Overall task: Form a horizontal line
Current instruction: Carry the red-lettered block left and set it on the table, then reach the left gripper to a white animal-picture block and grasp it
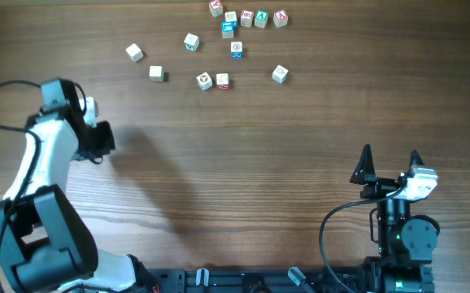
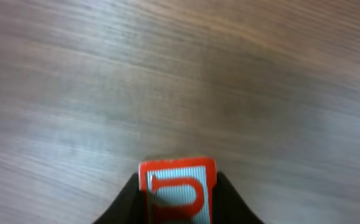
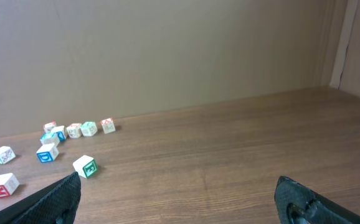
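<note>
While the left gripper at nine o'clock clamps one red-lettered cube, the right gripper sits at five o'clock, jaws wide apart. At twelve o'clock on the table, thirteen loose cubes lie scattered, with the horizontal line not yet started.

Loose letter cubes lie scattered across the wooden table.
</note>
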Available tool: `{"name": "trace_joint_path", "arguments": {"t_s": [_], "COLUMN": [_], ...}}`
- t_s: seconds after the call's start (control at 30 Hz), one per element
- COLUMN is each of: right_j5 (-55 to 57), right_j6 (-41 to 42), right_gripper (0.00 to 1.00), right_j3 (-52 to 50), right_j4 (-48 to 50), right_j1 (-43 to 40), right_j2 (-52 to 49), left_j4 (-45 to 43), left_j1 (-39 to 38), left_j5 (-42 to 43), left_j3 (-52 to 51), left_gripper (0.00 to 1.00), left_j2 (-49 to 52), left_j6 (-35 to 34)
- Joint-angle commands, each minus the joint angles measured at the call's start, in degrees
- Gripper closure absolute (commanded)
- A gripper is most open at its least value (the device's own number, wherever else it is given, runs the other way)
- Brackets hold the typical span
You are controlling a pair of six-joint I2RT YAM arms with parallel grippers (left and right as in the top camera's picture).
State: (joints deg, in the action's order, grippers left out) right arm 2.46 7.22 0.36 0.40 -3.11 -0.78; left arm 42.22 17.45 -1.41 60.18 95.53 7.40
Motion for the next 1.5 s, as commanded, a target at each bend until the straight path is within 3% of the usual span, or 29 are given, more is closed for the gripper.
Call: {"name": "trace_joint_path", "arguments": {"t_s": [0.0,0.07,0.17,0.2,0.3,0.5,0.73,0.9,0.93,1.0,1.17,1.23,1.27,1.37,1.47], "right_j5": [0.5,0.5,0.5,0.5,0.5,0.5,0.5,0.5,0.5,0.5,0.5,0.5,0.5,0.5,0.5], "right_j6": [-1.1,-1.1,-1.1,-1.1,-1.1,-1.1,-1.1,-1.1,-1.1,-1.1,-1.1,-1.1,-1.1,-1.1,-1.1], "right_gripper": [0.00,0.00,0.00,0.00,0.00,0.00,0.00,0.00,0.00,0.00,0.00,0.00,0.00,0.00,0.00], "right_j3": [-0.1,-0.1,-0.1,-0.1,-0.1,-0.1,-0.1,-0.1,-0.1,-0.1,-0.1,-0.1,-0.1,-0.1,-0.1], "right_j4": [0.2,0.2,0.2,0.2,0.2,0.2,0.2,0.2,0.2,0.2,0.2,0.2,0.2,0.2,0.2], "right_j1": [-0.3,-0.3,-0.3,-0.3,-0.3,-0.3,-0.3,-0.3,-0.3,-0.3,-0.3,-0.3,-0.3,-0.3,-0.3], "right_j2": [0.5,0.5,0.5,0.5,0.5,0.5,0.5,0.5,0.5,0.5,0.5,0.5,0.5,0.5,0.5], "left_j4": [-7.7,-11.4,-17.6,-18.9,-20.4,-20.5,-19.8,-20.5,-21.5,-23.2,-25.1,-26.9,-28.0,-29.8,-31.5], "left_j1": [0.5,0.5,1.2,1.7,3.1,5.4,7.0,7.2,7.2,7.1,5.8,5.2,4.6,2.4,-0.8], "left_j5": [-3.9,-5.6,-8.3,-8.3,-5.7,1.1,5.0,5.0,4.8,4.8,4.8,4.9,6.4,13.4,14.4], "left_j3": [-5.1,-6.1,-7.7,-8.2,-8.9,-8.9,-9.3,-9.3,-9.2,-8.2,0.5,4.7,7.8,13.3,15.8], "left_gripper": [0.92,0.76,0.64,0.65,0.83,0.78,0.48,0.39,0.21,0.00,0.00,0.00,0.00,0.00,0.00], "left_j2": [0.0,0.0,0.2,0.2,0.2,0.2,1.5,3.6,3.4,2.3,-1.7,-2.3,-2.3,-1.1,1.4], "left_j6": [8.2,12.4,16.7,16.6,16.6,16.5,16.4,16.4,16.4,16.4,15.8,11.5,8.0,7.1,5.7]}}
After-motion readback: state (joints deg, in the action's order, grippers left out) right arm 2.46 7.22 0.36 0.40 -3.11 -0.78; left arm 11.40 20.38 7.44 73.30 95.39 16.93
